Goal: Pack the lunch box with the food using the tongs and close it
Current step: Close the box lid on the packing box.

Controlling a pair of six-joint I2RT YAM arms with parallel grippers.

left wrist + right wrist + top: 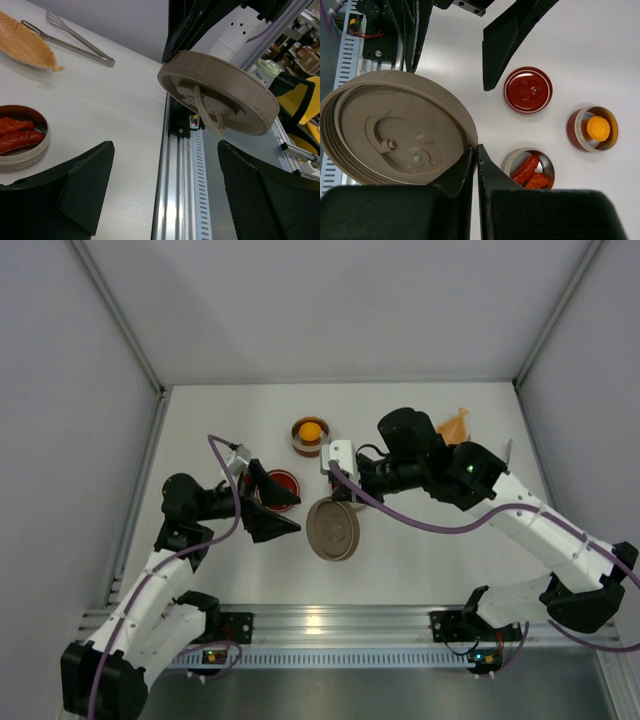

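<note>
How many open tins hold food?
2. Lump tin at right in the right wrist view; sausage tin just beside the right gripper. Others may be hidden.

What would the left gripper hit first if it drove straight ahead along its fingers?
Likely the round tan plastic lid pinched by the right gripper: it hangs dead ahead of the open left gripper. Depth is unclear.

We can read just one bit of print: a word that looks like "Clean" on the white bottle beyond the rail, in the left wrist view. The smaller print beneath it is too fine for us.
</note>
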